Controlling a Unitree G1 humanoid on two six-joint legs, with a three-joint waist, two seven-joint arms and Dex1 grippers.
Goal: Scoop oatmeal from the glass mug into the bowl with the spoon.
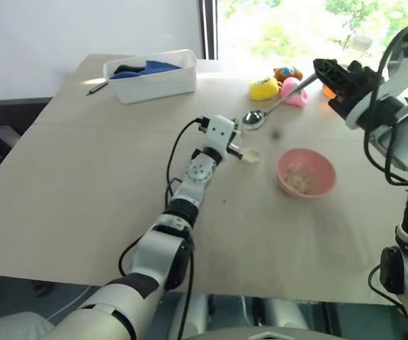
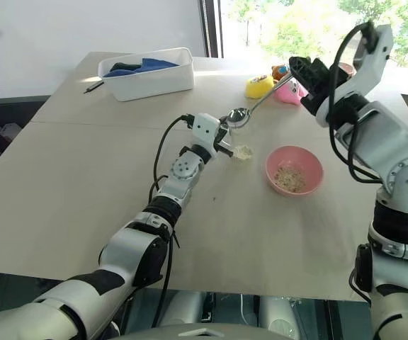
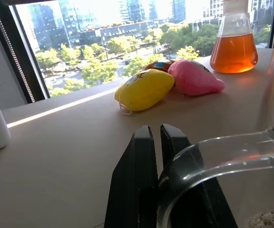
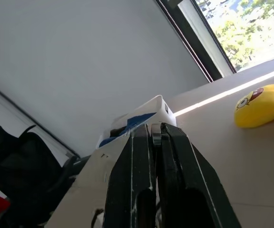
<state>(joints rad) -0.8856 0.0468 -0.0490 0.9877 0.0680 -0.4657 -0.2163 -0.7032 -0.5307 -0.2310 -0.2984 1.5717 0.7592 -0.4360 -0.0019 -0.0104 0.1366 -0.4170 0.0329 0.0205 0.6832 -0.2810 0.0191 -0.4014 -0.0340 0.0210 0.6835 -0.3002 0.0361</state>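
Silver and shiny, the spoon [image 1: 255, 118] hangs in the air above the counter [image 1: 83, 184], its oval bowl just above the glass mug [image 1: 250, 154], its thin handle slanting up to the right gripper [image 1: 320, 69], which is clamped on the handle's end. The glass mug stands on the counter with a little pale oatmeal [image 3: 270, 220] lying in its bottom; the left gripper [image 3: 156, 137] is closed tight on the mug's clear handle, its black fingers [image 3: 137, 180] pressed together. Just to the right of the mug, near but apart, sits the pink bowl [image 1: 307, 172], with a scatter of beige flakes already inside it. Farther back, by the window, a yellow soft toy [image 1: 263, 88], a pink soft toy [image 1: 293, 92] and a brown one [image 1: 287, 72] lie in a cluster, and a conical flask of orange liquid [image 3: 234, 40] stands beside them. Toward the far left corner rests a white rectangular tub [image 1: 151, 74] holding blue and dark things, with a dark pen [image 1: 95, 88] lying just beside it.
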